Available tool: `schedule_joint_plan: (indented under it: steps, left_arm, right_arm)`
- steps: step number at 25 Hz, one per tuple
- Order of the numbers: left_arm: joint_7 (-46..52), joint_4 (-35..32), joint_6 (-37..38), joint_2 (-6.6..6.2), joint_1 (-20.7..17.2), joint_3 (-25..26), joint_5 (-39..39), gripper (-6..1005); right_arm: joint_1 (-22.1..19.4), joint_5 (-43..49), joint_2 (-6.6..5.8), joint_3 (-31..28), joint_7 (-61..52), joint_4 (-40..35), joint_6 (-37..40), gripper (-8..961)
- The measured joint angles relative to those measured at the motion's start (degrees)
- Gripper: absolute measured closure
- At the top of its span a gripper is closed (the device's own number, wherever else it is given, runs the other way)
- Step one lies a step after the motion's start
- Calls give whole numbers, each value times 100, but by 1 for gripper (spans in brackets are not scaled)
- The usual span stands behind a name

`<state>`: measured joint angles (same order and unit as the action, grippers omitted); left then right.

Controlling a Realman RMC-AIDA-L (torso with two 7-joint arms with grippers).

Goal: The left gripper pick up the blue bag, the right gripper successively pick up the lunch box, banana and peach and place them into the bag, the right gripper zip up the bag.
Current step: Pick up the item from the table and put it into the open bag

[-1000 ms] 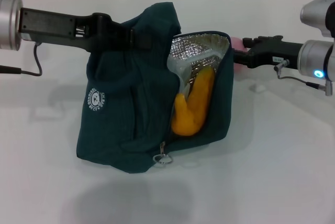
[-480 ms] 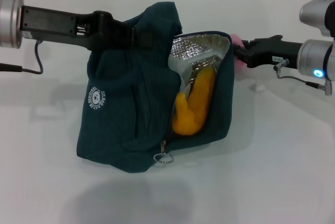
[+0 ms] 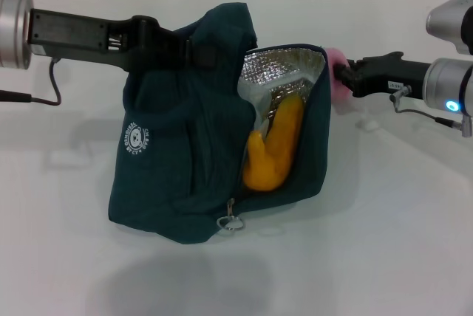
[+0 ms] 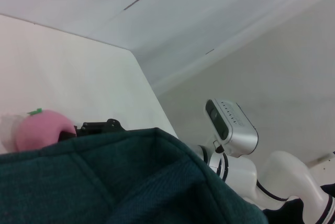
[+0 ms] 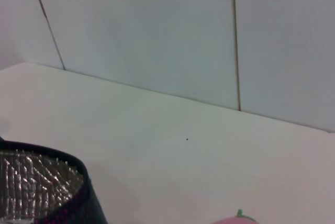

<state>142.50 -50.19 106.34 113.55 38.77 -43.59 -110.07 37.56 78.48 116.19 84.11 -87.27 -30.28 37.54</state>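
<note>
Blue bag: dark teal fabric, held up at its top edge over the white counter, lower part sagging onto the surface; mouth open toward the robot's right, silver foil lining exposed; white round logo on the side, ring zipper pull hanging at the lower seam.
Left gripper: reaches in from the left at bag-top height; jaws closed on the bag's upper fabric.
Banana: yellow-orange, inside the open bag, lying against the lining.
Lunch box: only a clear edge shows inside the bag, behind the banana.
Peach: pink, round, green nub on top in the left wrist view; it sits just outside the bag's open rim, on the right side.
Right gripper: extends from the right, level with the bag mouth; jaws closing on the peach, apart from the rim.
</note>
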Motion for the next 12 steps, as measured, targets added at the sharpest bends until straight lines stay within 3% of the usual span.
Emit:
schedule_joint_plan:
  steps: [5, 12]
  left_arm:
    - [5, 0, 1, 0, -17, 1, 9, 955]
    - [-4, 4, 10, -8, -75, 36, 19, 955]
  right_arm:
    - [-64, -135, 0, -6, -1, -42, 34, 856]
    - [-602, -394, -50, -156, -1, -698, 141, 883]
